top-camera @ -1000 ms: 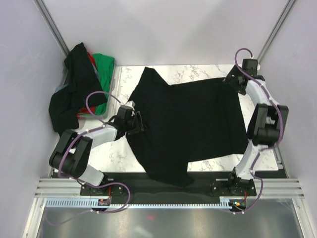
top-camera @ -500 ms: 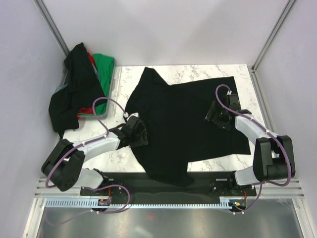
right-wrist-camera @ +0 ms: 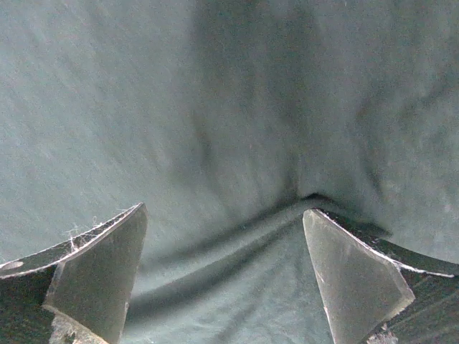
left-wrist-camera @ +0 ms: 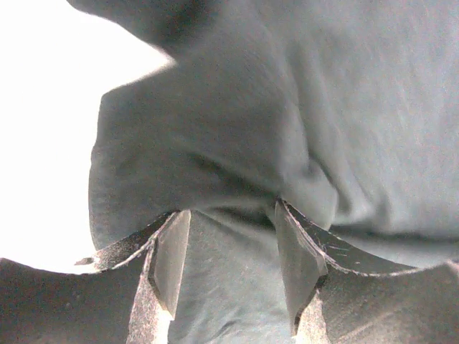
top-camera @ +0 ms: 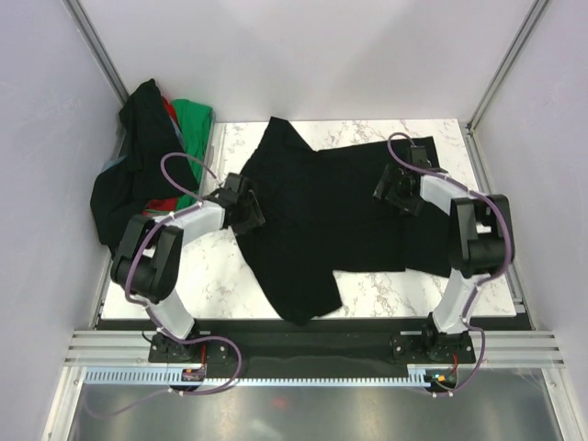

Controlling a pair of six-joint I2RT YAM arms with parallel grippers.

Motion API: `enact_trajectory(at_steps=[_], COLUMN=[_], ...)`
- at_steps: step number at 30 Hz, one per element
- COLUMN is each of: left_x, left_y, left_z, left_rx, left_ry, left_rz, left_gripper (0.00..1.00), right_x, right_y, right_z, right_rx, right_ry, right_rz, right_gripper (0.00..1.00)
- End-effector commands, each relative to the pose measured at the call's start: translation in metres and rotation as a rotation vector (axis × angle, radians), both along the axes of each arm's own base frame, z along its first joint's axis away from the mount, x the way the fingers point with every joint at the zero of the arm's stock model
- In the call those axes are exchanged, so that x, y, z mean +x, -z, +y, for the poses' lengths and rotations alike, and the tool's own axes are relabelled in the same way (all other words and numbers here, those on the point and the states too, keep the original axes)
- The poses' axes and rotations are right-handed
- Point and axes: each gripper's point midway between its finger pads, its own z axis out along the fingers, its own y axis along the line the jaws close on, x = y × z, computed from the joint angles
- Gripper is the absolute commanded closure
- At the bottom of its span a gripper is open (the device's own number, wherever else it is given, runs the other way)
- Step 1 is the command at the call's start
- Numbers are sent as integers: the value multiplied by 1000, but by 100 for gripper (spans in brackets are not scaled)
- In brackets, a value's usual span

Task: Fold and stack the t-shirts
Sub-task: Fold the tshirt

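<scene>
My left gripper [top-camera: 242, 203] is down at the left edge of the black t-shirt [top-camera: 322, 216], jaws about half apart and pressing on the cloth. On the wrist view the fabric fills the gap between my fingers [left-wrist-camera: 171, 261], and wrinkles fan out from the tips. The shirt's edge curls up just ahead of them against the bright table [top-camera: 216, 266].

Further left, off the marble, sits a heap of other t-shirts [top-camera: 133, 170]. A black one is draped over the top and hangs down the near side, with green [top-camera: 193, 124] showing behind it and a sliver of red [top-camera: 158, 204] below.

In the middle, the black shirt lies spread across the table. One sleeve points toward the far left, one part trails down to the near edge, and the body runs off to the right.

Over to the right, my right gripper [top-camera: 392, 191] is on the shirt's right half with its jaws spread wide and nothing between them. Both fingertips [right-wrist-camera: 100, 276] press into the flat cloth, and a shallow crease runs from one tip to the other.
</scene>
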Motion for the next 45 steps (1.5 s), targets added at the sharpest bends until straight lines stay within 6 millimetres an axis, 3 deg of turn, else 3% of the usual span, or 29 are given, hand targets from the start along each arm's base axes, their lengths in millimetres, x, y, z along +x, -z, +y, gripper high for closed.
enact_trajectory(at_steps=[1,4,5,7,10,11,12,13,14,16,18,19,21,22,23,24,26,31,32,35,45], left_x=[34,63,80,93,111,112,106,100,90,61,33,7,-25,-47,-68,-81,-117,-166,-167,-175,-167], left_y=[3,3,-1,-12,-61,-81,-92,-125,-133,-157,-162,-156,-148,-123,-126,-117,-94,-36,-34,-21,5], left_z=[35,52,61,55,50,46,51,51,44,45,34,34,15,14,-3,-10,-28,-37,-46,-47,-67], left_rx=[78,51,23,-41,-34,-13,30,31,42,60,47,40,8,22,-20,-28,-33,-40,-90,-128,-142], left_ry=[-28,-61,-102,-94,-59,-38,-50,-45,-25,-18,9,18,54,68,95,110,158,176,180,175,202], left_rz=[41,57,56,49,-38,-80,-90,-156,-167,-207,-210,-197,-183,-127,-138,-119,-66,77,75,89,126], left_gripper=[41,41,41,41,40,39,38,38,37,36,36,36,36,34,34,33,33,33,33,33,34], right_x=[53,79,98,110,116,113,110,107,96,81,50,24,-1,-14,-39,-51,-81,-124,-134,-146,-147], right_y=[13,5,-5,-18,-51,-73,-84,-96,-119,-138,-154,-153,-149,-144,-135,-130,-119,-110,-109,-104,-84], right_z=[-2,5,7,14,23,24,25,24,23,19,4,-3,-30,-37,-43,-59,-68,-82,-84,-85,-71], right_rx=[-20,7,12,37,53,56,57,51,45,33,-21,-33,-88,-83,-69,-62,-63,-76,-83,-84,-1], right_ry=[-2,-17,-20,-42,-92,-106,-116,-127,-130,-124,-82,-60,32,59,95,148,188,248,255,265,261], right_rz=[-12,-15,-39,-53,-92,-131,-150,-173,-211,-244,-272,-264,-256,-249,-234,-226,-220,-214,-213,-214,-183], right_gripper=[2,2,2,2,2,2,2,2,2,2,2,2,2,2,2,2,2,2,2,2,2])
